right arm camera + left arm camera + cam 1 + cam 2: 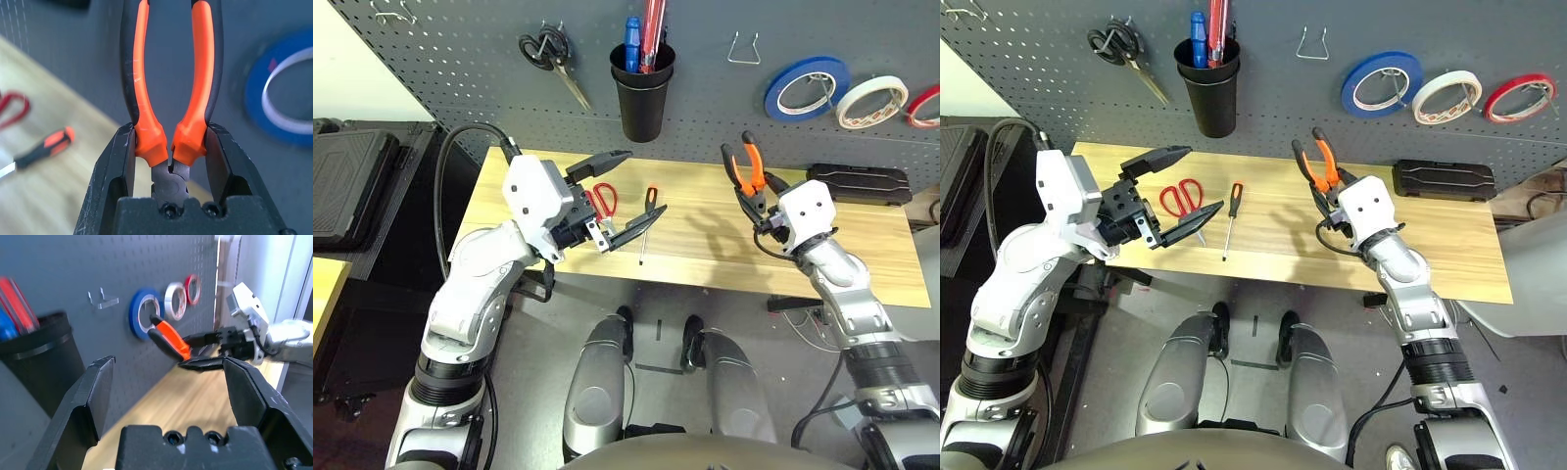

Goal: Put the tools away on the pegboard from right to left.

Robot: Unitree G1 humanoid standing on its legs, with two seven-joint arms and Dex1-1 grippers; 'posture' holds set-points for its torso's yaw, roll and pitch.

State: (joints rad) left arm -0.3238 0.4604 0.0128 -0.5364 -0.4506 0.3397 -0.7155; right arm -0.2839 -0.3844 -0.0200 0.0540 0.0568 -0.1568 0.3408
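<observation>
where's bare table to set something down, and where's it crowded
The table is bare from under the right gripper holding the pliers to the far right edge, in front of the black case. It is crowded near the scissors, screwdriver and left gripper.

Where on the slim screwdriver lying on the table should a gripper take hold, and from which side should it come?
Probably the black-and-orange handle, from above. The screwdriver lies flat on the table, handle toward the pegboard, its thin shaft offering little to clamp. The fingers should straddle the handle across its width, clear of the red-handled scissors.
</observation>
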